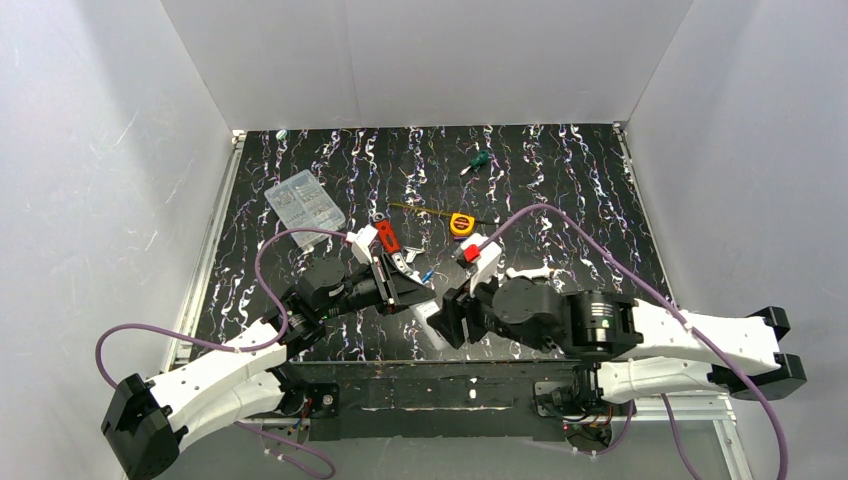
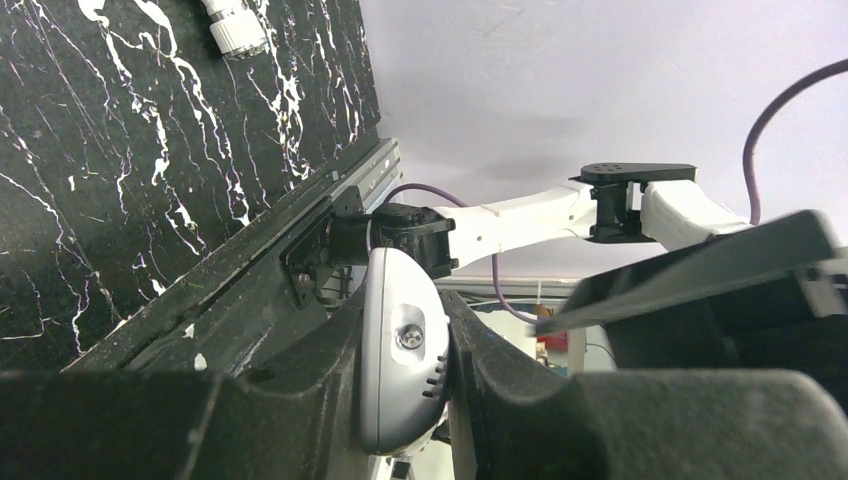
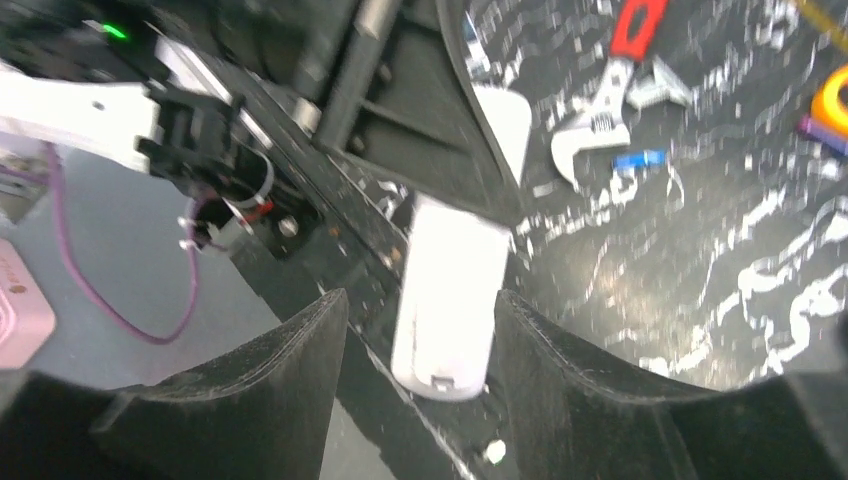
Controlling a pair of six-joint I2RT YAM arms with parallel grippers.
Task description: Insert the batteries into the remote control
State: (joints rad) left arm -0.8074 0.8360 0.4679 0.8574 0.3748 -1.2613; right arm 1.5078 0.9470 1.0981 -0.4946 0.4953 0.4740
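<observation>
**Inspector A:** Top view first. Where is the handset?

**Inspector B:** The remote control (image 1: 433, 322) sits near the front edge of the table (image 1: 580, 200), between the two arms. The left gripper (image 1: 416, 298) and the right gripper (image 1: 447, 320) meet over it. Jaw state cannot be read from this height. One blue battery (image 1: 428, 277) lies on the table just behind the left gripper, apart from the handset. A red-handled wrench (image 1: 392, 248) is close beside it. A yellow tape measure (image 1: 461, 224), a green screwdriver (image 1: 475, 161) and a clear box (image 1: 305, 200) lie farther back.

**Inspector A:** Left wrist view?

**Inspector B:** The left gripper is pinching the remote control. Its dark fingers (image 2: 290, 400) press on both long sides, and the rounded end carrying a small round button stands up between them. The handset is clear of the table and just behind its front rail.

**Inspector A:** Right wrist view?

**Inspector B:** The picture is blurred. The right gripper is spread, with one finger on either side of the handset's white end. I cannot tell whether either finger touches it. The battery and the wrench show on the table beyond.
</observation>
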